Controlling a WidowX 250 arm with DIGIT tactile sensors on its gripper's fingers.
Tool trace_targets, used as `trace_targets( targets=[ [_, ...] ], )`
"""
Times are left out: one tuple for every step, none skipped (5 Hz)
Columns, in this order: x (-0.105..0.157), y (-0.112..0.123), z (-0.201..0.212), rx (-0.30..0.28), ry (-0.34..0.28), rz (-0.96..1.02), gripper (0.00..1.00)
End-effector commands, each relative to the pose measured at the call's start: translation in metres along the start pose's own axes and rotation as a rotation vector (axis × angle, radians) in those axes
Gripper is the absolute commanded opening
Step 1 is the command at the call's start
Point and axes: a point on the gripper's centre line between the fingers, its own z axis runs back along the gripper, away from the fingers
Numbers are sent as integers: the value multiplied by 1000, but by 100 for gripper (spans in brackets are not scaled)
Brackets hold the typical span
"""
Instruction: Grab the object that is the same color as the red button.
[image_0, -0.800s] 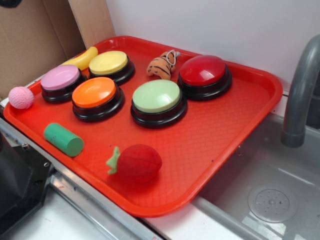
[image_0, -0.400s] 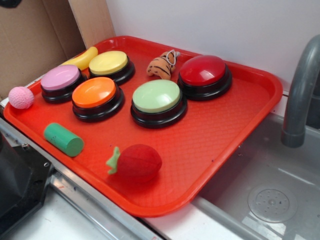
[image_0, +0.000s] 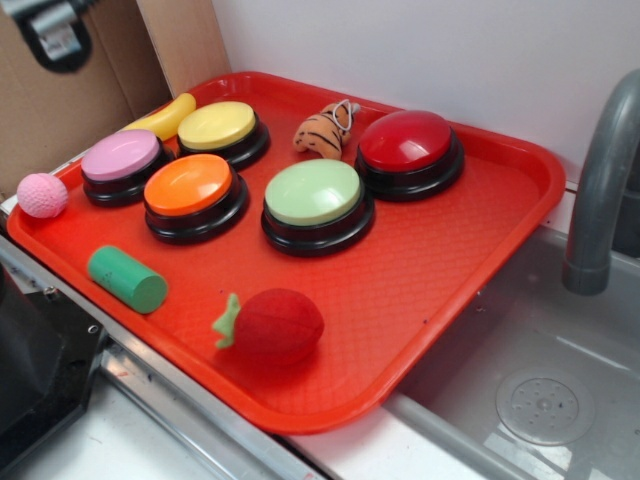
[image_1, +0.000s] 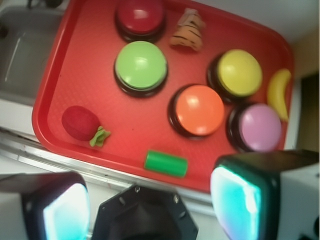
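Claw (image_1: 150, 200): jaws wide, empty, high above tray (image_0: 470, 260); target, red plush fruit (image_0: 278, 325): likely soft, light, compressible, best pinched across its round middle, clear of leaf.

5 buttons (image_0: 312, 195), 1 red plush fruit (image_0: 277, 325), 1 banana (image_0: 165, 117), 1 green cylinder (image_0: 127, 279)

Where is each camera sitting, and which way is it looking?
Exterior view: it sits off to the side, looking down slantwise at the red plastic tray, with the grey sink beside it. Only a bit of the robot shows, top left.
Wrist view: it rides on the arm, looking almost straight down from high up. The open hand fills the bottom edge, with nothing between its fingers.
Both views show the fuzzy red plush fruit, the glossy dark-red dome button and the green cylinder block.
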Motion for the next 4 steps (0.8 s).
trace_targets(
  targets=[
    [24,-38,-47,-123,-56,-307,100],
    [32,-55,-69,-123,-1,-368,100],
    [34,-74,-101,-150,-12,-457,100],
    [36,-82,-125,-148,29,-496,100]
  ],
)
